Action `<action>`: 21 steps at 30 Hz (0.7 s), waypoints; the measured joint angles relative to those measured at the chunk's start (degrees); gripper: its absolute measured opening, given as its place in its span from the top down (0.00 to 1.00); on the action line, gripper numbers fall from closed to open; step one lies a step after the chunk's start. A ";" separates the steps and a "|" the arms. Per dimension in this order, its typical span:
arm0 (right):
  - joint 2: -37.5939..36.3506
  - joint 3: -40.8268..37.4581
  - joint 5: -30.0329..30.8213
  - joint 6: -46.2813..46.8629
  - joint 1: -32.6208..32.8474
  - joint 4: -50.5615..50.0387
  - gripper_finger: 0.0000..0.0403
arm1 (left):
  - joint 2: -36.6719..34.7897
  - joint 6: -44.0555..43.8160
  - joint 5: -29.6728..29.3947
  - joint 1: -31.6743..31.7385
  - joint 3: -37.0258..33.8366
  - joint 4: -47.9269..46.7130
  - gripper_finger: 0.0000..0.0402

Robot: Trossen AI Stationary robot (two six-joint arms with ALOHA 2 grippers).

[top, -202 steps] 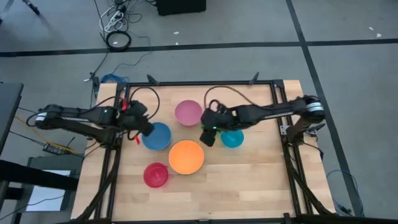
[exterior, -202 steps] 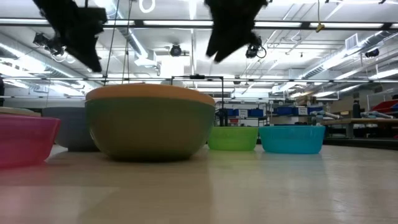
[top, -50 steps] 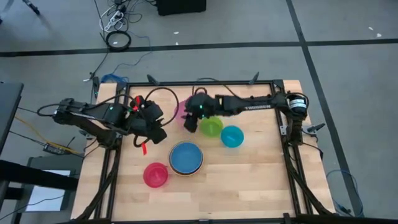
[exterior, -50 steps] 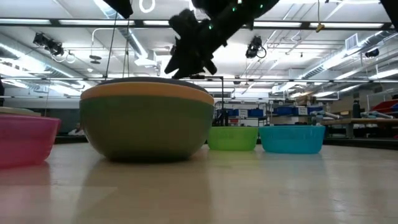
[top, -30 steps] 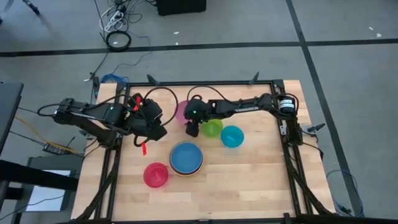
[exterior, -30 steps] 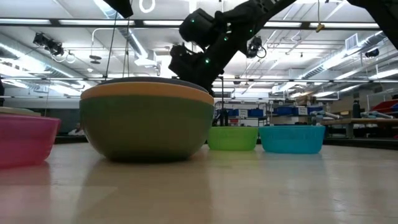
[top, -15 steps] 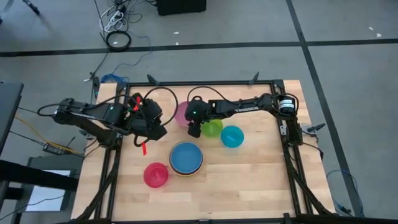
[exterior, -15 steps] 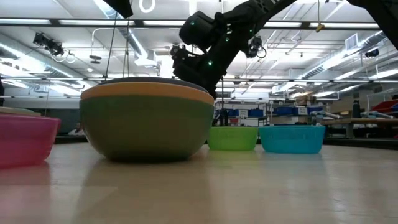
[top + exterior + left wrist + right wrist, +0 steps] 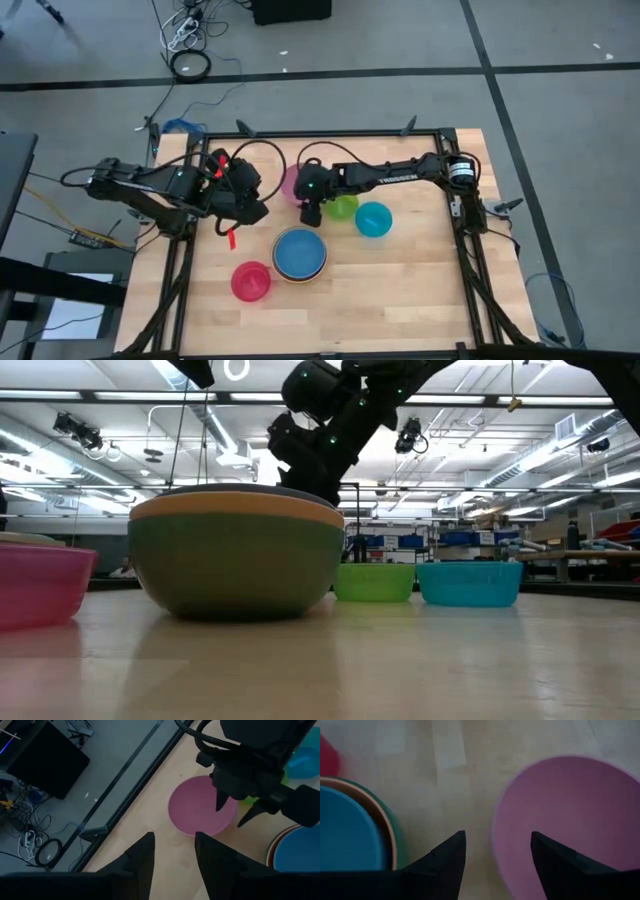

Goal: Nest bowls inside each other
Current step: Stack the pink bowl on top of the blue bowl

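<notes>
The pink bowl (image 9: 291, 180) rests on its base on the table at the far middle, partly under my right gripper (image 9: 309, 210). That gripper is open and hovers over the bowl's near rim (image 9: 496, 827), one finger (image 9: 550, 860) above the inside and the other (image 9: 447, 862) outside it. A blue bowl (image 9: 300, 251) sits nested in an orange one inside a dark green one (image 9: 237, 560). The lime green bowl (image 9: 345, 207), teal bowl (image 9: 374, 219) and red bowl (image 9: 251, 282) stand apart. My left gripper (image 9: 254, 212) hangs open above the table left of the pink bowl.
A black frame (image 9: 320, 133) runs along the table's edges. Bare wood (image 9: 400, 290) lies near the front right. Cables and a grey floor lie beyond the far edge.
My right gripper has come down above the pink bowl's near rim and stays open. The pink bowl has not moved.
</notes>
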 joint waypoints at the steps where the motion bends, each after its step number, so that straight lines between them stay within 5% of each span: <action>1: 0.00 0.00 0.18 0.01 0.03 -0.14 0.48 | 0.00 0.02 -0.14 0.00 0.00 0.00 0.63; 21: 0.09 -8.55 2.90 1.32 -2.35 6.44 0.53 | 0.00 0.09 -0.37 0.00 0.00 -0.09 0.63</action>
